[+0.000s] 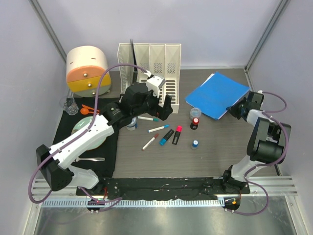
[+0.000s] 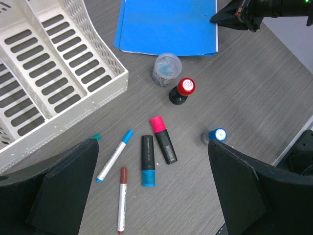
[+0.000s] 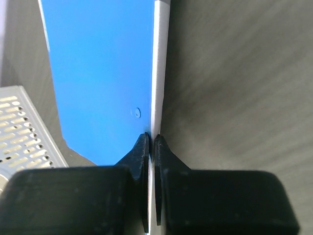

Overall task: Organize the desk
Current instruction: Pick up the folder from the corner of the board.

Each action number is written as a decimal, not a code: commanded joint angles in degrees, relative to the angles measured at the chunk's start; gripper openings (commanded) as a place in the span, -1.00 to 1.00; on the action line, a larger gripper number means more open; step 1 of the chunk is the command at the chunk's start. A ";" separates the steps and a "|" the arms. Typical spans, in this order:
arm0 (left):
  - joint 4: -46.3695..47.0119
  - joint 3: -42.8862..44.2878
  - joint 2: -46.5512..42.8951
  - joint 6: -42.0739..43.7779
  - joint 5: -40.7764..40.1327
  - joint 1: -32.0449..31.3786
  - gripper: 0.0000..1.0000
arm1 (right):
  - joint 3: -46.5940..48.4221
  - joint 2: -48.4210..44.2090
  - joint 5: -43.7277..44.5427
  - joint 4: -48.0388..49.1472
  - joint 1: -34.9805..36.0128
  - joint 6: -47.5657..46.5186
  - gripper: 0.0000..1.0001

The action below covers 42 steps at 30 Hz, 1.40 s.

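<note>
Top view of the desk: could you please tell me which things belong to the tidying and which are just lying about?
Likely the job: blue folder in right gripper, markers, highlighters, two stamps, small jar, file rack.
Likely bystanders: plate, orange spoon, drawer box, black mat.

A white file rack [image 1: 156, 63] stands at the back, with a blue folder [image 1: 215, 93] to its right, its edge held by the right gripper. Near the folder's corner sit a clear jar [image 2: 167, 68] and a red-topped stamp [image 2: 183, 90]. A pink highlighter [image 2: 164, 139] and a blue highlighter [image 2: 147, 160] lie side by side, with a blue marker [image 2: 114, 155] and a red marker [image 2: 122, 199] to their left. A black mat [image 1: 108, 152] carries a plate [image 1: 84, 129].
</note>
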 commanded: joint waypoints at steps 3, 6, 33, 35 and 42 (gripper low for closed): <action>1.53 2.11 1.36 -0.39 3.41 -0.09 0.99 | -4.89 -5.61 4.73 -3.48 0.28 -0.84 -0.98; 1.53 2.46 1.72 -0.57 4.03 -0.17 0.99 | -6.82 -5.79 4.91 -3.75 0.28 0.39 -0.98; 0.66 1.14 -0.22 0.57 2.80 -0.09 0.99 | -9.82 0.36 2.89 8.11 0.28 2.94 -0.08; 0.66 1.14 0.04 0.49 2.80 -0.09 0.99 | -10.08 0.62 3.59 8.20 0.19 3.47 -0.20; 1.27 1.23 1.10 -0.31 3.24 -0.09 0.99 | -10.96 1.50 3.77 8.11 -0.42 2.77 -0.94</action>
